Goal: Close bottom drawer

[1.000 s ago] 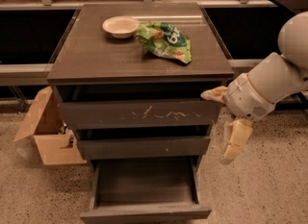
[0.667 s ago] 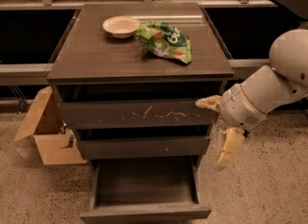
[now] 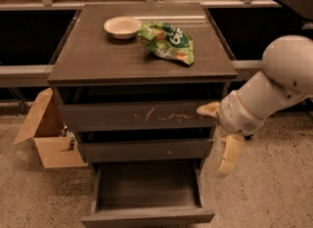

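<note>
The bottom drawer (image 3: 146,216) is the lowest of three in a dark wooden cabinet and stands pulled far out, its wide shallow box bare inside. My gripper (image 3: 211,140) hangs at the cabinet's right side, level with the middle drawer (image 3: 142,149) and above the open drawer's right rear corner. Its two cream fingers are spread apart, one pointing left by the scratched top drawer front (image 3: 137,116), the other pointing down. It holds nothing and does not touch the bottom drawer.
A white bowl (image 3: 122,26) and a green snack bag (image 3: 168,41) lie on the cabinet top (image 3: 98,60). An open cardboard box (image 3: 46,134) sits on the speckled floor to the left. Dark benches flank the cabinet.
My arm and gripper have moved down a little. The drawers, bowl and bag have not moved.
</note>
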Motion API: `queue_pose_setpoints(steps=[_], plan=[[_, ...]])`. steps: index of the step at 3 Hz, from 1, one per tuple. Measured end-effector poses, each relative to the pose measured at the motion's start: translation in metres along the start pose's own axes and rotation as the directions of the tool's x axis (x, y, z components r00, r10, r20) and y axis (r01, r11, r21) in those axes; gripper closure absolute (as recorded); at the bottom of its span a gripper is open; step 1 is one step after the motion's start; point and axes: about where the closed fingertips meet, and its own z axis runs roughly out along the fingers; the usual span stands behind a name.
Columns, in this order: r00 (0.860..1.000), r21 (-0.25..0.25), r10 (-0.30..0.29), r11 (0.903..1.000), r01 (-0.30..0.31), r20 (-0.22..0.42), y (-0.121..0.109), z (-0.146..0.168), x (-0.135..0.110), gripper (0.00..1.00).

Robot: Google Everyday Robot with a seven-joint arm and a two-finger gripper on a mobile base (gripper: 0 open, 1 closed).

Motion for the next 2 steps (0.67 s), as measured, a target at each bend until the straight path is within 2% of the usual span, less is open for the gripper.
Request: queue_pose_setpoints(steps=[1,2], plan=[[0.998,-0.046,0.009,0.9989,-0.012,-0.069,0.006,0.033,0.03,0.0],[0.996,-0.093,0.014,0.9954,-0.022,-0.087,0.015,0.072,0.062,0.0]])
